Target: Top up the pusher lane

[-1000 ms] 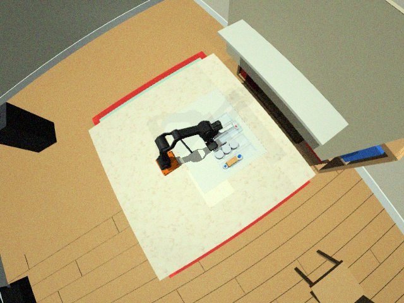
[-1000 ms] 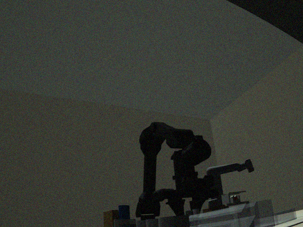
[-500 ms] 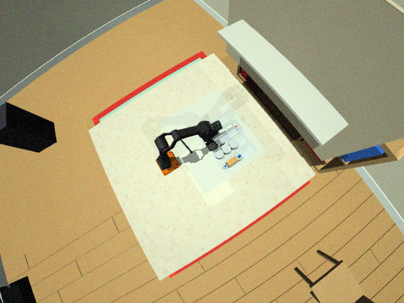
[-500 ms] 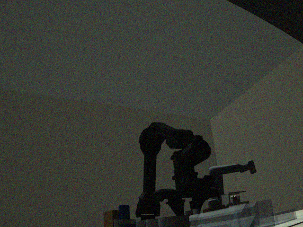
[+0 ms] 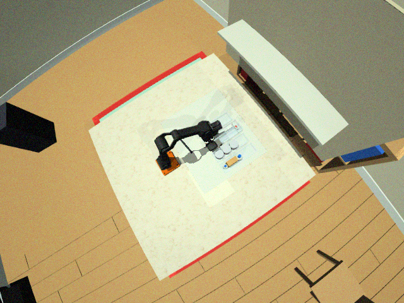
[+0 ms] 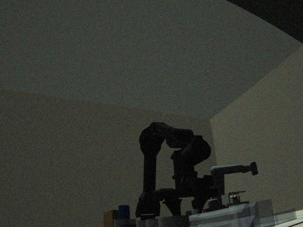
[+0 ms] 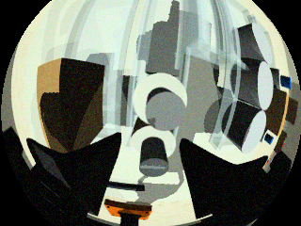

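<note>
My gripper [image 7: 151, 140] [image 6: 187, 212] is open, its fingers on either side of the front jar [image 7: 153, 153], which has a wide white lower part and a narrower dark upper part. A similar jar [image 7: 165, 113] stands just behind it, farther from the arm's base, in line between the clear lane walls [image 7: 183, 91]. Neither jar is held. Whether the front jar stands flat on the lane floor cannot be told. The lane with a small red mark [image 5: 235, 126] at its back is partly covered by the arm. The pusher plate and the low front stop cannot be made out.
Three dark jars with pale lids [image 5: 218, 153] [image 5: 226, 149] [image 5: 234, 144] stand in a row beside the lane, right in the wrist view. Beyond them lies an orange piece with blue ends [image 5: 232, 161]. A brown block [image 7: 71, 104] stands left of the lane in the wrist view.
</note>
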Controlling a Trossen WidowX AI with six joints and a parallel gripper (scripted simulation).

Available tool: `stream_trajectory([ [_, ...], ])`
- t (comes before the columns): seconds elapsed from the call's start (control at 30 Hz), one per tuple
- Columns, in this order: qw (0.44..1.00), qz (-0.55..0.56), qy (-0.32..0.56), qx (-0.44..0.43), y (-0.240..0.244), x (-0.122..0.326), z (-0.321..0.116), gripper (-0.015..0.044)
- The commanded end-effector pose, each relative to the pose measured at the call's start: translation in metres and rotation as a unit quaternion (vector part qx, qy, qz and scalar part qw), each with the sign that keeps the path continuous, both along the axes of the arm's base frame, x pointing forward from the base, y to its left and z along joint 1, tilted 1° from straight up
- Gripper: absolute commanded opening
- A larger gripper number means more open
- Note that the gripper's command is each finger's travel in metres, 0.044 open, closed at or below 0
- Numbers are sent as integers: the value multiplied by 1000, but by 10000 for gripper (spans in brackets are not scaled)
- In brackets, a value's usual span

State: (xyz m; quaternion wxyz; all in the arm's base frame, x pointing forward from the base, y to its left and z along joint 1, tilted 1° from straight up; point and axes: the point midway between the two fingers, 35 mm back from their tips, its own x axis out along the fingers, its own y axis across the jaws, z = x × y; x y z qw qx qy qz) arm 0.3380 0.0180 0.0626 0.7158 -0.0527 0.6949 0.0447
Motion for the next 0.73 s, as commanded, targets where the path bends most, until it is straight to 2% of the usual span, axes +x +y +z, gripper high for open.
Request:
stream_trajectory([
  [0.0,1000,0,-6,0,0,2,13,271],
  [0.3,1000,0,-6,0,0,-1,18,271],
  [0.7,1000,0,-4,0,-6,-40,18,271],
])
